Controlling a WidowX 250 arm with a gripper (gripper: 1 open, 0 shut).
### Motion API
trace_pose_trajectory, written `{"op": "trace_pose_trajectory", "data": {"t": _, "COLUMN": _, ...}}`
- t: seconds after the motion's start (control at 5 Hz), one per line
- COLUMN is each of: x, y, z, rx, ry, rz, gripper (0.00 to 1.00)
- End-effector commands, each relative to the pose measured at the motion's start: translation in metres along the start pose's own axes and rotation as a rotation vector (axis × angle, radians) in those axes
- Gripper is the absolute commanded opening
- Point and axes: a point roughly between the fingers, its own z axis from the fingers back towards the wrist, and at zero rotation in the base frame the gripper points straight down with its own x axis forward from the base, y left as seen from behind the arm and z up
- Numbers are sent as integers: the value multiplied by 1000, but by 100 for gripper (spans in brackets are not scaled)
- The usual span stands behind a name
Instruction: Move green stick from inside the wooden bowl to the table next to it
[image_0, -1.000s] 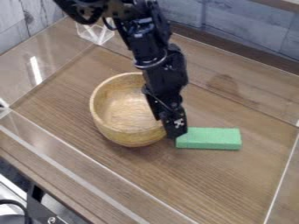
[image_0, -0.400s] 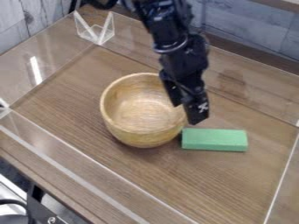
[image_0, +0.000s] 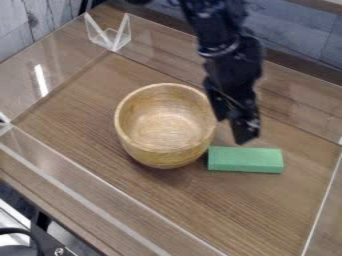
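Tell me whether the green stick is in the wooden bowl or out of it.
Out. The green stick lies flat on the table just beside the wooden bowl, whose inside shows bare wood.

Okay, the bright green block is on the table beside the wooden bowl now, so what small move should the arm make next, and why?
Probably just lift the gripper clear, straight up and away. The flat bright green block already lies on the brown wood-grain table right of the round tan wooden bowl, which looks empty. The jaws appear open and hold nothing, so nothing seems left to place.

The green stick lies flat on the table just beside the wooden bowl; open fingers hover above.
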Motion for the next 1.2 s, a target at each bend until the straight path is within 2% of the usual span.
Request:
{"op": "trace_pose_trajectory", "data": {"t": 0.0, "x": 16, "y": -21, "z": 10, "rx": 33, "ry": -40, "rz": -34, "gripper": 100}}
{"op": "trace_pose_trajectory", "data": {"t": 0.2, "x": 23, "y": -31, "z": 16, "rx": 23, "ry": -29, "rz": -88, "gripper": 100}}
{"op": "trace_pose_trajectory", "data": {"t": 0.4, "x": 22, "y": -36, "z": 21, "rx": 10, "ry": -15, "rz": -137, "gripper": 100}}
{"op": "trace_pose_trajectory", "data": {"t": 0.8, "x": 7, "y": -50, "z": 22, "rx": 9, "ry": 8, "rz": -157, "gripper": 100}}
{"op": "trace_pose_trajectory", "data": {"t": 1.0, "x": 8, "y": -48, "z": 20, "rx": 8, "ry": 16, "rz": -165, "gripper": 100}}
